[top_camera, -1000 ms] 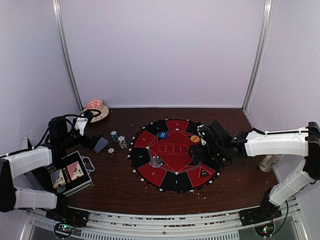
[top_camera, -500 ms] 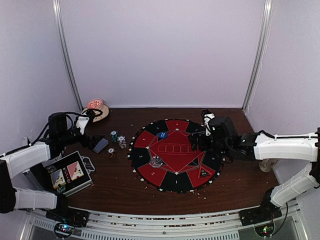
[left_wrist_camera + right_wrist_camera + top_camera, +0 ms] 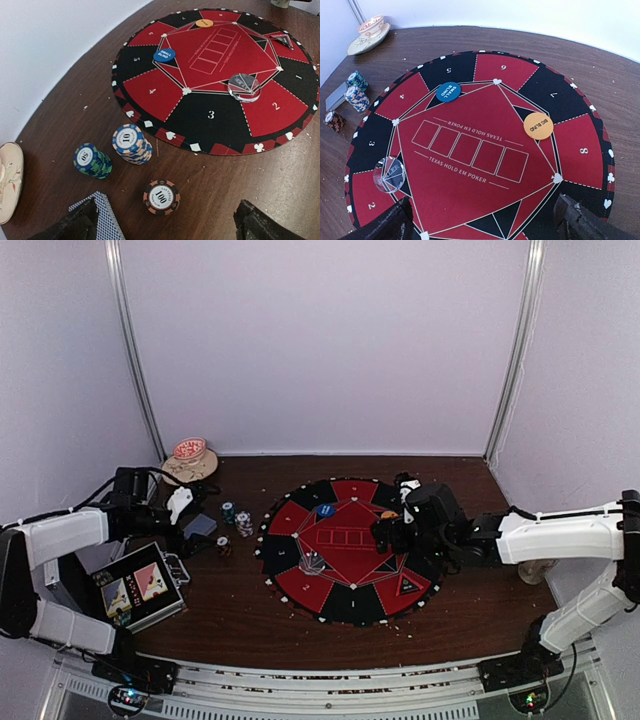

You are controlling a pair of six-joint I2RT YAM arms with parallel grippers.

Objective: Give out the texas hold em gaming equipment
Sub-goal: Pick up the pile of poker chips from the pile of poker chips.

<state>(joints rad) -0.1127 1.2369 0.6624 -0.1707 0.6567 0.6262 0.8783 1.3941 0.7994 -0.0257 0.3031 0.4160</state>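
From above: finds the left gripper (image 3: 188, 514) spread wide and empty at the left, over the chips and cards, and the right gripper (image 3: 385, 530) likewise spread and empty above the right half of the round mat (image 3: 345, 590). From the left wrist: records a teal chip stack (image 3: 92, 161), a blue-and-white chip stack (image 3: 131, 144) just beside it, a short red-and-black chip (image 3: 161, 197) stack and a corner of the patterned card deck (image 3: 102, 222), all off the mat, near its edge. Judges distribution barely begun; calls next for lowering squarely onto one stack and closing. From the right wrist: notes the blue button (image 3: 448, 91), orange button (image 3: 538, 125) and clear dealer puck (image 3: 389, 174) lying flat on the mat.
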